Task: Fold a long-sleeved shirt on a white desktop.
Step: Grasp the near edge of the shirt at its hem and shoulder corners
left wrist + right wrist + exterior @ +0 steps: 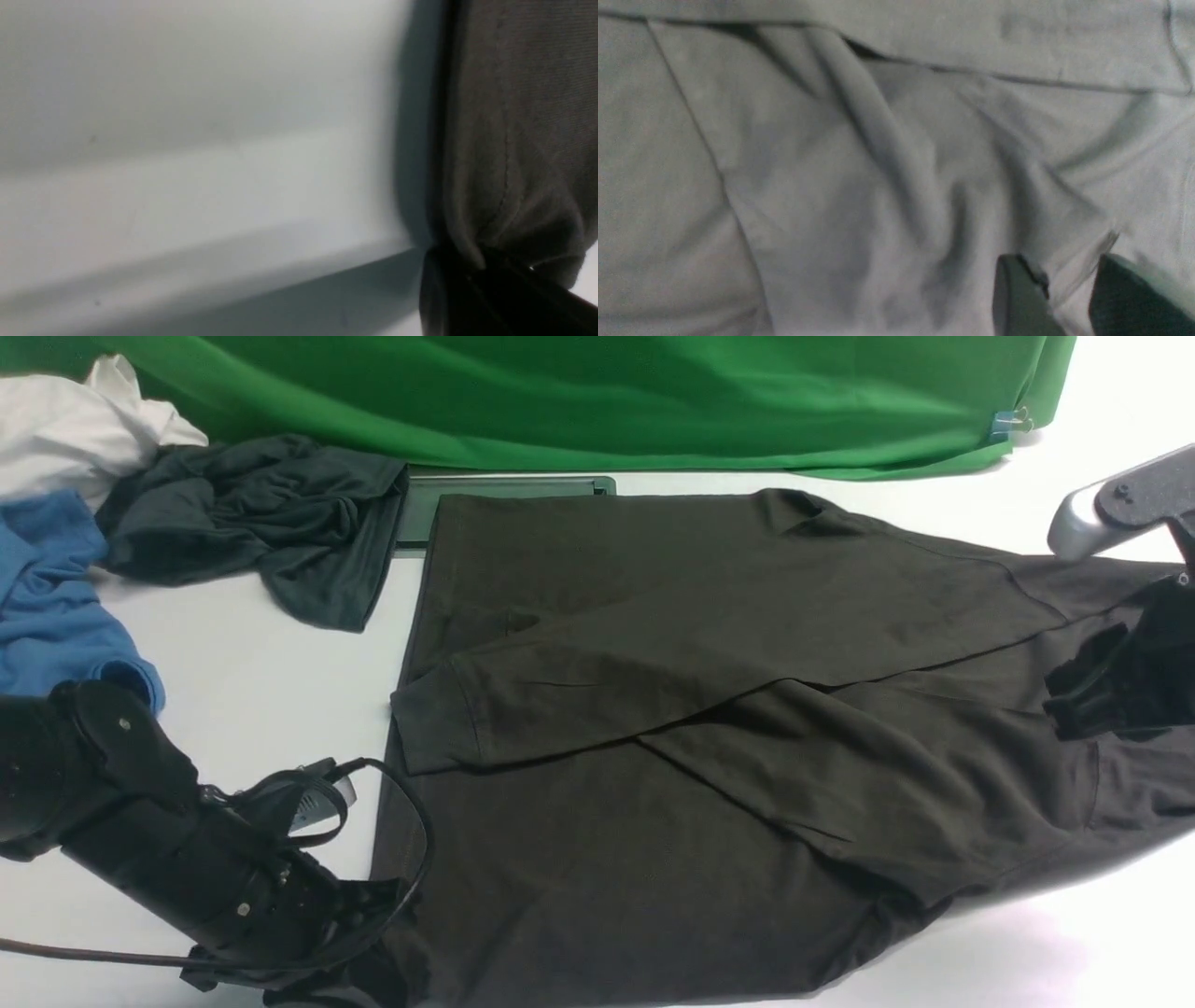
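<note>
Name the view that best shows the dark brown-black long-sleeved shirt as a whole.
Front view: the dark brown-black long-sleeved shirt lies spread there, both sleeves folded over its body. Left wrist view shows only a bunched hem edge; right wrist view only wrinkled fabric close up.

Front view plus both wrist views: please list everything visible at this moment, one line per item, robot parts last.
long-sleeved shirt: one, very dark brown-black, spread over the middle and right of the desktop, both sleeves folded across its body
white desktop: one, white, under everything
green cloth: one, green, along the far edge
charcoal-grey garment: one, dark grey, crumpled at far left
blue shirt: one, blue, left edge
white cloth: one, white, far left corner
cable hatch: one, grey, partly under the garments
left gripper: one, black, near left, jaws shut on the shirt's hem
right gripper: one, black, right side, jaws part open above the shirt
</note>
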